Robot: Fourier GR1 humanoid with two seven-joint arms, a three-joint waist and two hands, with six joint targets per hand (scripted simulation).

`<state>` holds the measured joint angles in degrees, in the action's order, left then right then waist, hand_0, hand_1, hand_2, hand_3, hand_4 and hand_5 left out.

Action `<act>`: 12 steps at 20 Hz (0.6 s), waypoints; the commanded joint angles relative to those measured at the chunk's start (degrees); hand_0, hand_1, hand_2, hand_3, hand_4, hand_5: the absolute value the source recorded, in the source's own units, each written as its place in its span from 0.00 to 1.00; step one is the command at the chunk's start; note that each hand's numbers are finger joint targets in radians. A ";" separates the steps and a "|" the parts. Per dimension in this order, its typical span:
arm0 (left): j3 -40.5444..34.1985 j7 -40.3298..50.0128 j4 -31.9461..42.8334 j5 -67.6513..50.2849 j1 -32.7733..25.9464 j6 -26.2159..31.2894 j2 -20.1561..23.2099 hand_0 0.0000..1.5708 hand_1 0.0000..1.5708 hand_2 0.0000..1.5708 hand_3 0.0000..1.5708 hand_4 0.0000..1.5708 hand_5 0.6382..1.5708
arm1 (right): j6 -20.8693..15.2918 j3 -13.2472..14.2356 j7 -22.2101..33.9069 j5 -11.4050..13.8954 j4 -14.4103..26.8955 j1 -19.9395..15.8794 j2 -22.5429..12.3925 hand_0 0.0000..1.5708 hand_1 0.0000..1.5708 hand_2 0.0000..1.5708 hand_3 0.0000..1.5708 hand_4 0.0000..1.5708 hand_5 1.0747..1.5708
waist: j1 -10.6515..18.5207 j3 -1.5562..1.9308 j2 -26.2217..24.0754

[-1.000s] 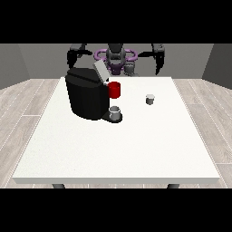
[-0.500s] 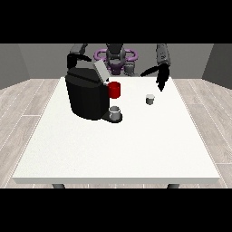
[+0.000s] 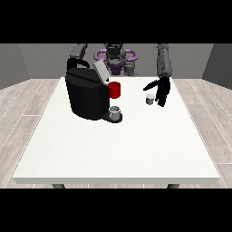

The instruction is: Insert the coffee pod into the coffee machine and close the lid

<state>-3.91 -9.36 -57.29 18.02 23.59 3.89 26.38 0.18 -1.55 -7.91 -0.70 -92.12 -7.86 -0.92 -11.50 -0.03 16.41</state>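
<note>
While its lid point(image 3: 100, 71) stands open, hand point(image 3: 161, 92) nears pod point(image 3: 149, 99).

Plain room, wood floor point(image 3: 27, 97), grey walls point(image 3: 31, 63)

One camera stands across the counter point(image 3: 113, 149) from the robot point(image 3: 115, 56) and faces it, raised and tilted down. It sits far enough back to take in the whole countertop, with the robot small at the top and wooden floor point(image 3: 22, 104) either side.
</note>
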 commanded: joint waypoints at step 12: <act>2.15 0.39 16.64 8.61 11.76 3.57 3.37 0.00 0.00 0.00 0.00 0.00 1.00 | -2.75 1.83 -0.08 1.39 5.07 -4.98 -0.13 0.00 0.00 0.00 0.00 0.26 1.00 | -0.51 0.02 4.53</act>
<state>-2.84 -10.23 -43.89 24.45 31.55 7.04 30.48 -1.29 0.06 -7.11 -0.40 -89.29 -11.04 -1.52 -11.99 0.24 19.60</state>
